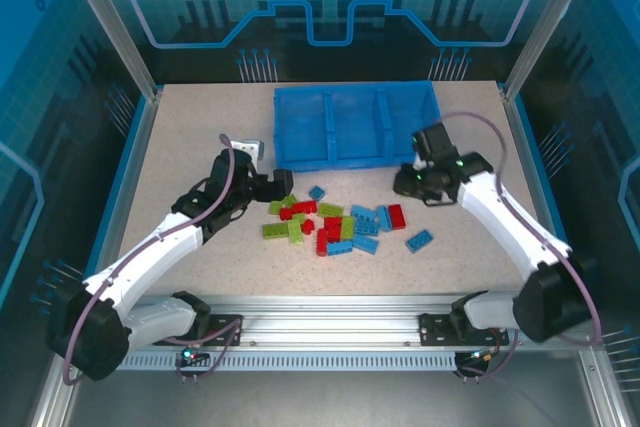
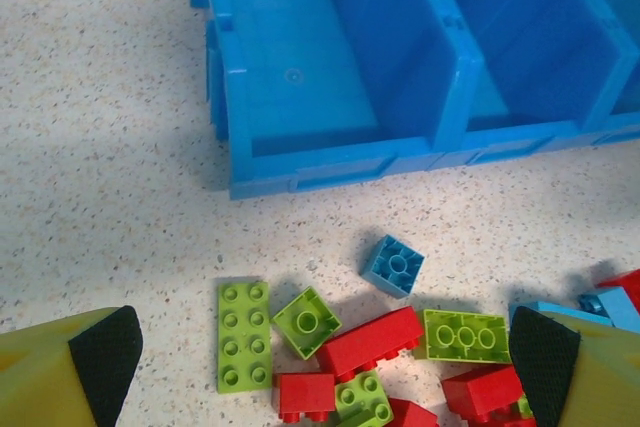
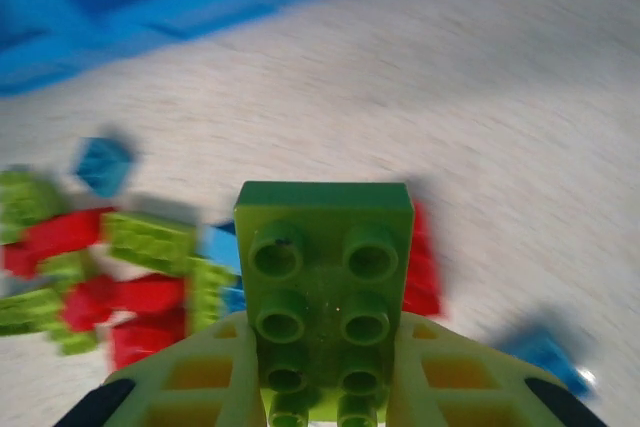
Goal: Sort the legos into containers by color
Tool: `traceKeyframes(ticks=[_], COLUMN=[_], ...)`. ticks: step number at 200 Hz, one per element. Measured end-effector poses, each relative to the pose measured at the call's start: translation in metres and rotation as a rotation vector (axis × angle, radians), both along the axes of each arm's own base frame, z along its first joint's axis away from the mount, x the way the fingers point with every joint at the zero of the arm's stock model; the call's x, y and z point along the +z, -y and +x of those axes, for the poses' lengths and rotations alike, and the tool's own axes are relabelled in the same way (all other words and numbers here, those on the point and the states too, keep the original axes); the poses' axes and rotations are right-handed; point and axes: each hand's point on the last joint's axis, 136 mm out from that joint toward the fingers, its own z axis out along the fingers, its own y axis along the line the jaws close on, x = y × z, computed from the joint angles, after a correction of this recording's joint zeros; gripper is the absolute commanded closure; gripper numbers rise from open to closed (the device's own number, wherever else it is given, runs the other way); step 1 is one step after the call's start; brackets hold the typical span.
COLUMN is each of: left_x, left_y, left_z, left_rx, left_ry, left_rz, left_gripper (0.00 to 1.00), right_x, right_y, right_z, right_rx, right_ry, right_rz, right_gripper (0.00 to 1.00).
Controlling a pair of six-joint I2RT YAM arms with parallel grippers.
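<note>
While both arms stretch forward toward the tray (image 1: 300, 127), right gripper (image 3: 325, 402) clamps a lime green lego (image 3: 325, 267); left gripper (image 2: 325, 352) gapes wide, nothing between its fingers (image 2: 105, 352).

Speckled beige tabletop (image 1: 180, 142), blue graphic-printed panels (image 1: 330, 7), aluminium frame posts (image 1: 105, 17), near rail (image 1: 330, 332)

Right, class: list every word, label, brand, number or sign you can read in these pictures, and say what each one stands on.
No readable text anywhere.
Back panel: a gear outline and circuit-style lines, no letters.
Lime green brick held in the right gripper: studs show no legible mark; view blurred.
Blue tray: a small round moulding mark on one compartment floor, no characters legible.
</note>
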Motion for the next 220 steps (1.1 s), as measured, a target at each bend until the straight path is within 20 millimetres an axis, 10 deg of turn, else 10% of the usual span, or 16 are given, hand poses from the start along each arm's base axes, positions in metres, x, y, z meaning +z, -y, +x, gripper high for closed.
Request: traceKeyframes(ticks=[90,220], left_x=[-0.028,-0.084], left_y=[-0.014,-0.03], left_z=[-0.011,-0.048], left_rx=[0.109,0.305], left_ry=[-0.139,-0.424], left_rz=[0.005,-0.03], left_gripper=[0.01,0.01], right_x=[0.023,-0.041], right_y=[-0.17,-0.216], right_z=[0.125,0.169], right_rx=[0.297,0.286], right_ry=[0.093,-0.054], right_rz=[0.155,0.145], right_gripper=[0.74,0.47])
